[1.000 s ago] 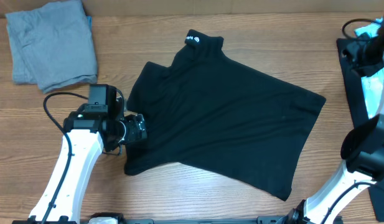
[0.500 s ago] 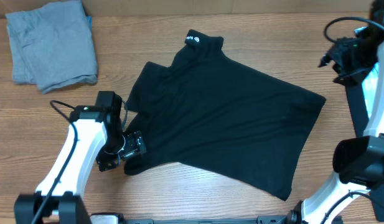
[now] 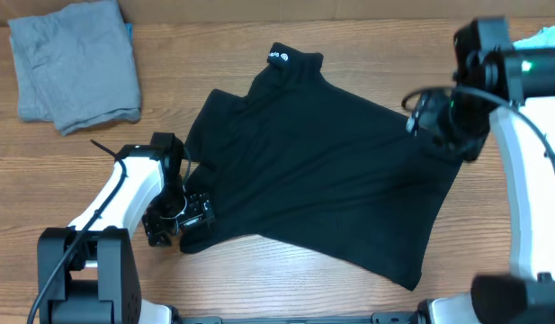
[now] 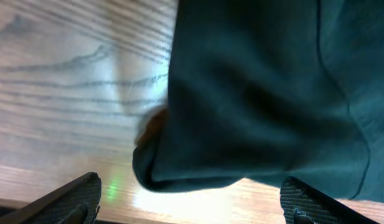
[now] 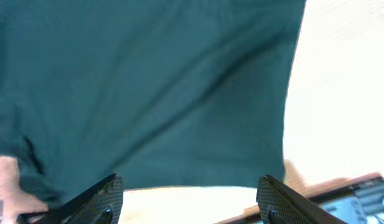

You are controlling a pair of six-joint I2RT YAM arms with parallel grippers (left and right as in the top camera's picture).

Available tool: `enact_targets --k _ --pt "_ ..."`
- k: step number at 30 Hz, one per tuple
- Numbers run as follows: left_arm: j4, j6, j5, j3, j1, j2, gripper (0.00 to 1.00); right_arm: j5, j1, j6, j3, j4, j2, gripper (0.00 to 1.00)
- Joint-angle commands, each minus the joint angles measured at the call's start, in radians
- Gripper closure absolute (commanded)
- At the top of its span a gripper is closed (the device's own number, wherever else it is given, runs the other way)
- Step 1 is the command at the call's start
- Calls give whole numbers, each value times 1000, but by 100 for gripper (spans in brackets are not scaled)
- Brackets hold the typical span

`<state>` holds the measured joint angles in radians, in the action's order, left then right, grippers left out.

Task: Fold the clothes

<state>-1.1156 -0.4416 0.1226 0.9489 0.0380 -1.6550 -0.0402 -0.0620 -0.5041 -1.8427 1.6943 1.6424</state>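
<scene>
The plain black fabric T-shirt lies spread on the wooden table, its left corner between the wide-parted, empty fingers of the left gripper, its right edge under the right gripper, less widely parted, as only the wrist views reveal.

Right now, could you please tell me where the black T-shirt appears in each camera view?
Overhead: black T-shirt spread across the table's middle.
Left wrist: T-shirt corner fills the upper right.
Right wrist: T-shirt fabric covers the upper left and centre.
Shared landmark: the wooden table along the shirt's edge.
</scene>
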Motion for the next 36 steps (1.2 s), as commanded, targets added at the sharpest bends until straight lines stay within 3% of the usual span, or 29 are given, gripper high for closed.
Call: enact_targets --k 1,12,19,25,31,36 --pt "32 15 -4 0 2 -36 7 32 -52 -109 216 -23 -92 28" --pt "80 15 0 -1 2 -179 9 -51 -137 -270 629 -65 -241 23" --pt "91 15 0 -1 2 -192 11 -66 -179 -522 833 -111 -273 22" --pt "102 15 2 -1 2 -192 11 -208 -179 -697 1012 -312 -287 15" --pt "104 14 36 -1 2 -192 10 -257 -179 -744 1146 -532 -287 14" --pt "104 14 55 -1 2 -192 10 -245 -179 -758 1194 -594 -287 14"
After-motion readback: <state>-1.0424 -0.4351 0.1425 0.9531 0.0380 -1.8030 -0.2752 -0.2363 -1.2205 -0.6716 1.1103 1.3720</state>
